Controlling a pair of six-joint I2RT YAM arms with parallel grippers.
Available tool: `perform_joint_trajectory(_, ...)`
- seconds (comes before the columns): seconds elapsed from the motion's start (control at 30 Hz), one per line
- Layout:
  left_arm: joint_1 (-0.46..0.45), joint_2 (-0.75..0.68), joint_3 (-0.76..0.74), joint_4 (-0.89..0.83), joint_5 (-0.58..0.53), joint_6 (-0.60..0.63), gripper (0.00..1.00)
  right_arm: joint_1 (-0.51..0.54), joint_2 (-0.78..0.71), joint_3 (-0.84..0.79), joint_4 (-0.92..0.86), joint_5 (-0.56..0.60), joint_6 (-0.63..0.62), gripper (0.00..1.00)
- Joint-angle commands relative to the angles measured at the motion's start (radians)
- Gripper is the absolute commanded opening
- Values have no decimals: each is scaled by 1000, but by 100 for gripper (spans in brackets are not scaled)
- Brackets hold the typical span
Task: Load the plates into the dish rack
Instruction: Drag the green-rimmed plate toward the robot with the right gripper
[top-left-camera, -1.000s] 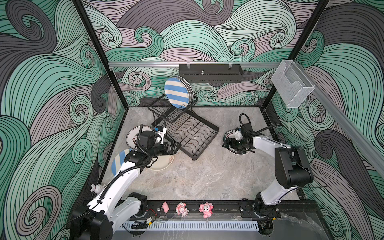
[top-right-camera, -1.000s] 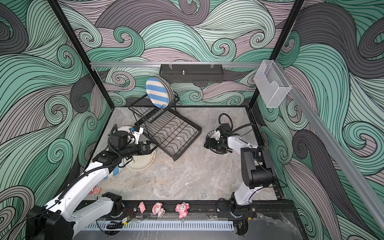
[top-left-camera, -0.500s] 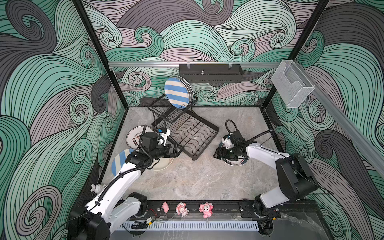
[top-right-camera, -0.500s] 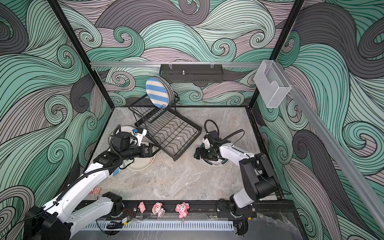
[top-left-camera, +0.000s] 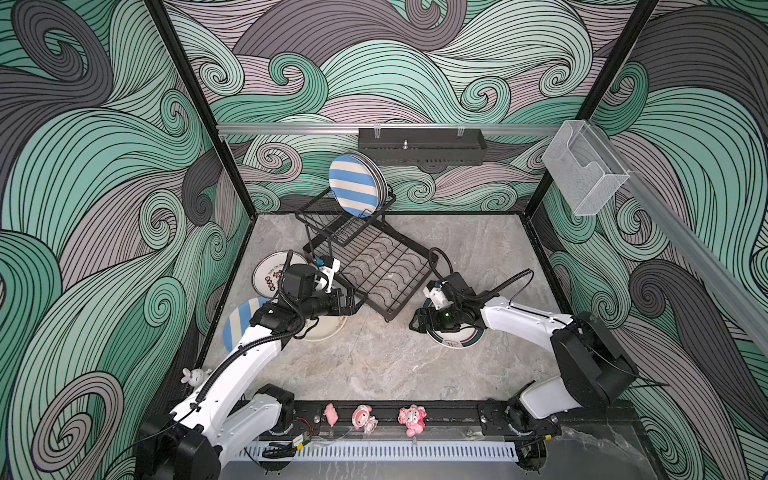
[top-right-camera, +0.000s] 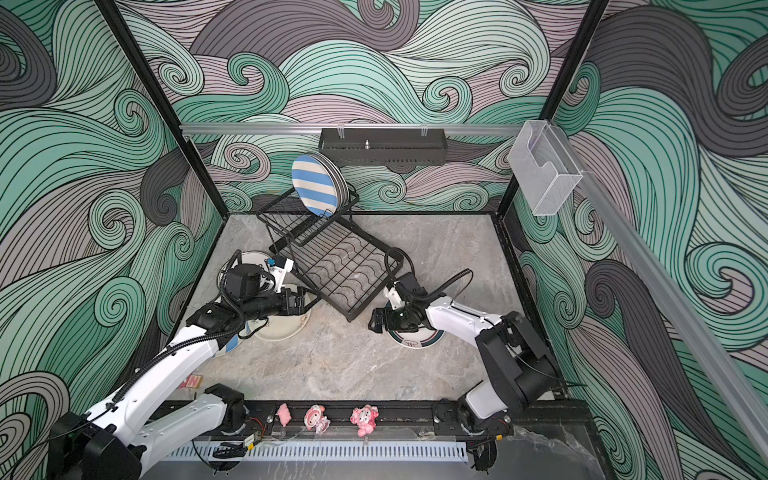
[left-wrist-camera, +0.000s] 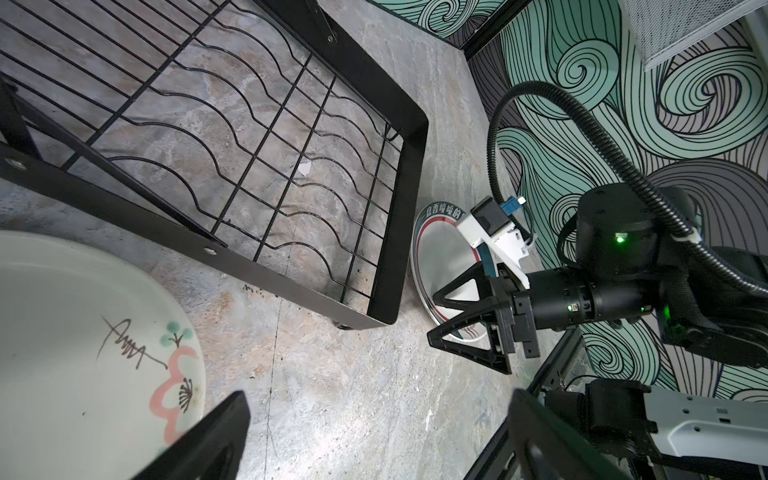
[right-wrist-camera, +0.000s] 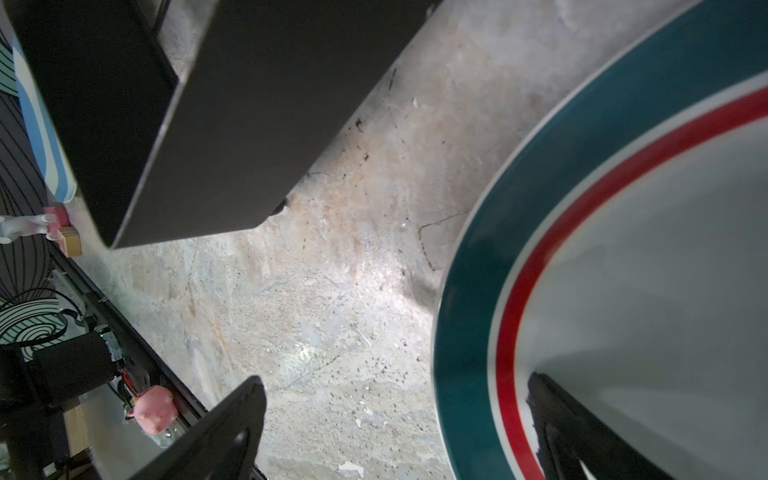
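1. Plates: you have four outside the rack (top-left-camera: 412, 289). A lettered white plate (top-left-camera: 266, 274) and a striped plate (top-left-camera: 237, 324) are by the left wall. A cream plate (top-left-camera: 328, 330) lies under your left arm, and a teal-rimmed plate (top-left-camera: 457, 340) lies on the right.
2. More plates stand on edge in the rack's raised basket, with an upright striped plate (top-left-camera: 353, 183) in front. You cannot count those behind it.
3. Your left hand (top-left-camera: 356, 300) hangs over the cream plate's edge, just beside the rack's rim, fingers apart and holding nothing.
4. Your right hand (top-left-camera: 417, 325) is spread wide astride the teal-rimmed plate's rim, one finger over the plate and one over the bench (top-left-camera: 374, 361).
5. The rack's near corner sits between both hands, and open bench lies in front of it.
6. The bench is grey and marbled, and the walls are swirled green. A black shelf (top-left-camera: 422, 145) and a white mesh box (top-left-camera: 582, 178) hang on the rails.
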Motion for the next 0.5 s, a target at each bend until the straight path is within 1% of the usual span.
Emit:
perform_joint_trajectory(0.0,-10,-27,17,-28,-11,8,99,17,15,11,-5,-18,33,98)
perform_joint_trajectory(0.2,-13,-36,-1,-28,-17,5,99,48,37,13,15,-25,59,98)
perform_joint_trajectory(0.3,-15,-36,-11,-29,-20,6,99,62,49,-7,60,-42,83,98)
perform_joint_trajectory(0.47,-15,-45,-23,-21,-20,-8,99,118,70,5,93,-45,106,97)
